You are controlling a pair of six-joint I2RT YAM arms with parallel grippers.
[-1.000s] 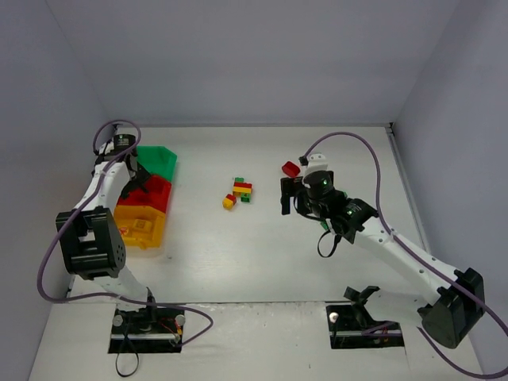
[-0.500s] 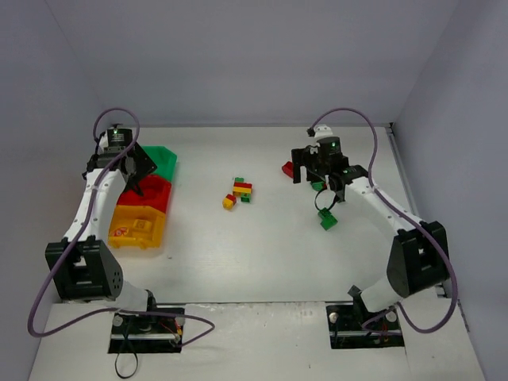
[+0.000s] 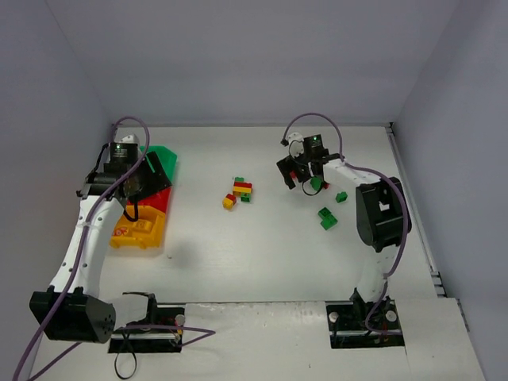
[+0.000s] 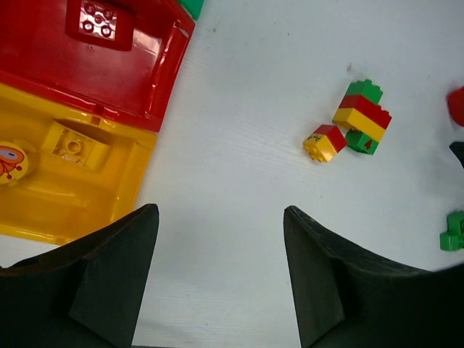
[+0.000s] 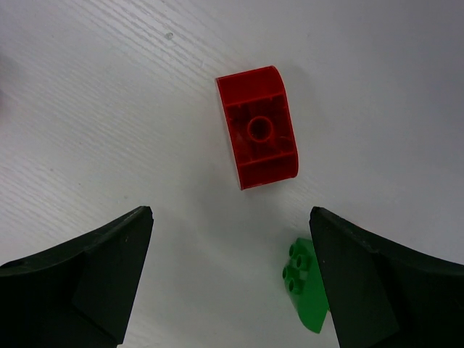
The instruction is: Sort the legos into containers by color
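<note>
Three bins stand in a row at the left: green [image 3: 164,157], red [image 3: 159,198] [image 4: 138,72] and yellow [image 3: 141,228] [image 4: 65,188]. A red brick [image 4: 99,19] lies in the red bin and a yellow brick [image 4: 72,145] in the yellow bin. My left gripper [image 3: 148,179] [image 4: 221,210] is open and empty, above the bins' open fronts. A mixed stack [image 3: 241,189] [image 4: 361,116] and a red-yellow pair [image 3: 228,202] [image 4: 325,142] lie mid-table. My right gripper [image 3: 298,170] [image 5: 232,210] is open and empty above an upturned red brick [image 5: 259,136], with a green brick [image 3: 316,184] [image 5: 308,286] beside its right finger.
Two more green bricks [image 3: 341,196] [image 3: 326,218] lie on the table near the right arm. Grey walls close in the table on the left, the back and the right. The right arm's cable loops above its gripper.
The right arm swung toward the back and its gripper came down, now over the red brick. The left arm lifted and its gripper shifted right, off the bins toward their fronts.
</note>
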